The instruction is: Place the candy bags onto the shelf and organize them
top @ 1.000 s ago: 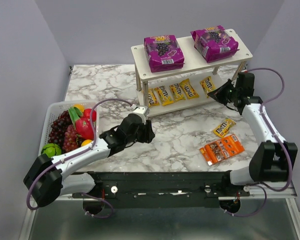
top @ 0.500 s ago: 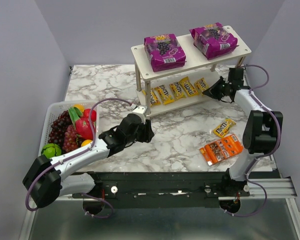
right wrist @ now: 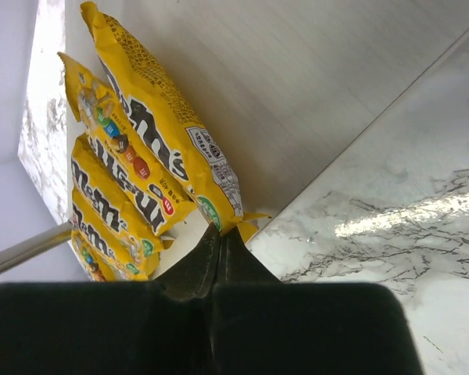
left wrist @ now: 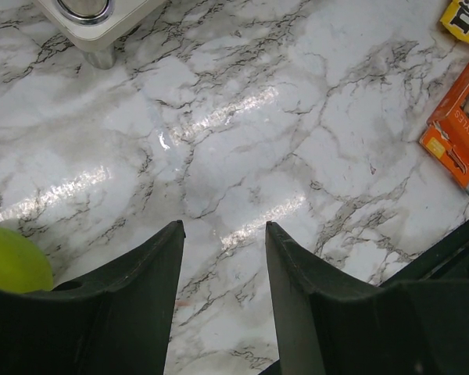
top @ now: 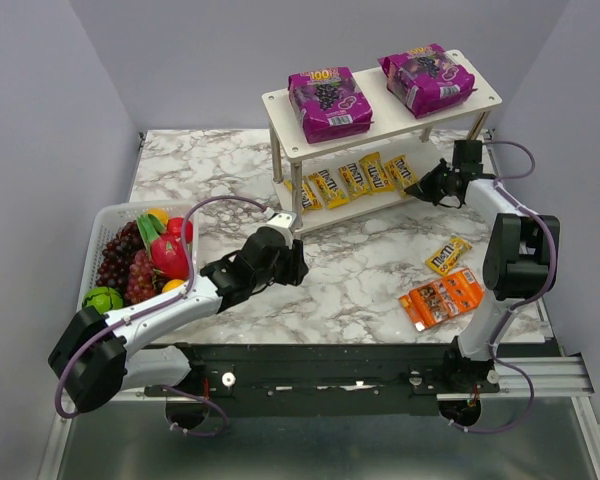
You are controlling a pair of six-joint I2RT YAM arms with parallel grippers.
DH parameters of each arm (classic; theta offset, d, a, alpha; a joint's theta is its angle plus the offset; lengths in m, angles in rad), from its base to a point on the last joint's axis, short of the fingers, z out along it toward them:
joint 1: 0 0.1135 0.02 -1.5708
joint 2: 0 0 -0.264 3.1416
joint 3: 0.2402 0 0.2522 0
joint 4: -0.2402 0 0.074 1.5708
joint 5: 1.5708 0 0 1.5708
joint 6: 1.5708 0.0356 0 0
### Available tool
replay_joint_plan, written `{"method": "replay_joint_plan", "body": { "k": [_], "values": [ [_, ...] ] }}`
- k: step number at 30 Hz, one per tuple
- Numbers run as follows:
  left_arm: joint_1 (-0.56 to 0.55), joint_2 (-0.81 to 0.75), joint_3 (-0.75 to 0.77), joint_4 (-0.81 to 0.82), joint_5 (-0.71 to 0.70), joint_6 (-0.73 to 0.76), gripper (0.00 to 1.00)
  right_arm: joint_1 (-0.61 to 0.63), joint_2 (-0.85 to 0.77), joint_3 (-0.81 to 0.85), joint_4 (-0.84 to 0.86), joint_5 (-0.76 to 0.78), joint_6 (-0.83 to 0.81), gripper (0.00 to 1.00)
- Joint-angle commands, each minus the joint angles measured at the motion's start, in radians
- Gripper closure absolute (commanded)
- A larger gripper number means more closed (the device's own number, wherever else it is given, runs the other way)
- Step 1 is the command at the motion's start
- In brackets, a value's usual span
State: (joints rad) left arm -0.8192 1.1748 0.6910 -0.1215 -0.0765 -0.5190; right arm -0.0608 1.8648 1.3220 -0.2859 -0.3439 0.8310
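Note:
The white two-tier shelf (top: 380,116) stands at the back right. Two purple pouches (top: 327,103) (top: 427,80) lie on its top tier. Several yellow packets (top: 354,180) lie in a row on the lower tier (right wrist: 336,70). My right gripper (top: 423,187) (right wrist: 223,229) is shut, pinching the near corner of the rightmost yellow packet (top: 401,172) (right wrist: 168,144) at the lower tier's edge. One more yellow packet (top: 448,255) and the orange pack (top: 443,298) lie on the table at the right. My left gripper (top: 300,262) (left wrist: 223,226) is open and empty above the marble.
A white fruit basket (top: 93,243) with grapes and other fruit stands at the left. A green fruit (left wrist: 12,258) shows at the left edge of the left wrist view. A shelf foot (left wrist: 94,19) is ahead of the left gripper. The orange pack (left wrist: 457,133) lies to its right.
My right gripper has moved down at the shelf's lower tier by the yellow packet, and its elbow has swung up. The left arm has barely moved.

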Motion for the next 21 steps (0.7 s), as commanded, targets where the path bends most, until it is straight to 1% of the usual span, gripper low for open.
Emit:
{"method": "replay_joint_plan", "body": {
  "k": [1,2,3,6,9,13,15,17,21],
  "values": [
    [0.003,0.011,0.025,0.014,-0.031,0.017,0.44,-0.016,0.027,0.022,0.047,0.074,0.052,0.89],
    [0.003,0.011,0.024,0.014,-0.029,0.016,0.44,-0.017,0.03,0.026,0.048,0.075,0.056,0.87],
    [0.003,0.009,0.022,0.013,-0.031,0.017,0.44,-0.016,0.033,0.028,0.051,0.077,0.057,0.8],
    [0.005,0.013,0.021,0.013,-0.031,0.017,0.44,-0.016,0.028,0.008,0.071,0.091,0.076,0.71],
    [0.006,0.016,0.021,0.014,-0.028,0.016,0.44,-0.016,0.011,-0.032,0.1,0.083,0.097,0.69],
    [0.006,0.02,0.018,0.02,-0.022,0.011,0.44,-0.016,-0.036,-0.108,0.175,0.1,0.144,0.69],
    [0.006,0.022,0.018,0.025,-0.016,0.01,0.44,-0.016,-0.042,-0.119,0.186,0.108,0.158,0.69],
    [0.008,0.026,0.019,0.026,-0.013,0.01,0.44,-0.016,-0.036,-0.122,0.191,0.109,0.175,0.73],
    [0.008,0.026,0.018,0.023,-0.008,0.01,0.44,-0.014,-0.033,-0.135,0.223,0.112,0.204,0.88]
  ]
}}
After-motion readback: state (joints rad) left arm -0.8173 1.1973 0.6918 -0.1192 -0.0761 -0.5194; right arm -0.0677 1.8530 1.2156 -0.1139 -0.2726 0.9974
